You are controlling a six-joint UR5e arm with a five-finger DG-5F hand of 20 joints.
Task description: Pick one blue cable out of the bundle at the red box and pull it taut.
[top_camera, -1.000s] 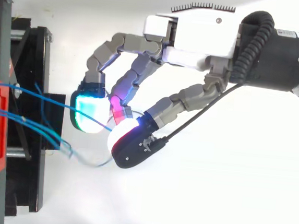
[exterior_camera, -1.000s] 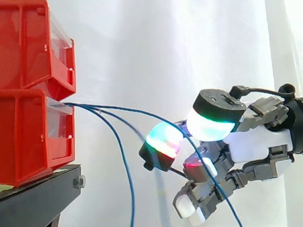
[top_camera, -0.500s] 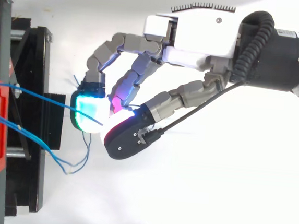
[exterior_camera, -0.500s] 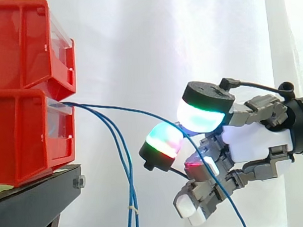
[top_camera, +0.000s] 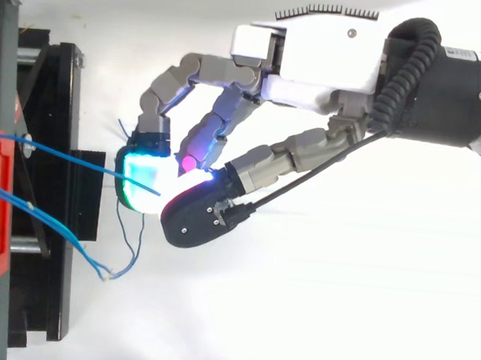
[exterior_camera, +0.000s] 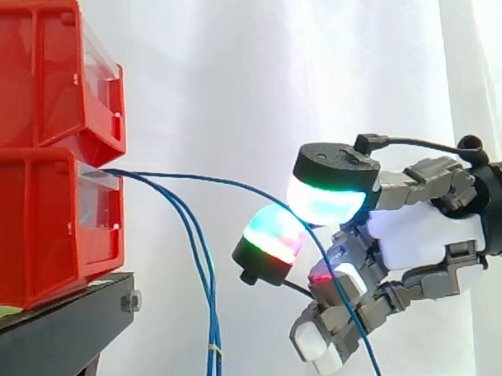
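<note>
Pinching one blue cable (top_camera: pixel 82 163) between curled fingers (top_camera: pixel 143 180), so draw steadily straight back from the red box (exterior_camera: pixel 46 212), grip firm.

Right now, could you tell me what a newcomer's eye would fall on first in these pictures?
The hand stands out, reaching in from the right with fingertips glowing green and cyan, pinched on one blue cable. That cable arcs back to the stacked red bins at the left on a black stand, while other blue cables hang down beside them.

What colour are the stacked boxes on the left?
The boxes are red, clearest in the side view.
</note>
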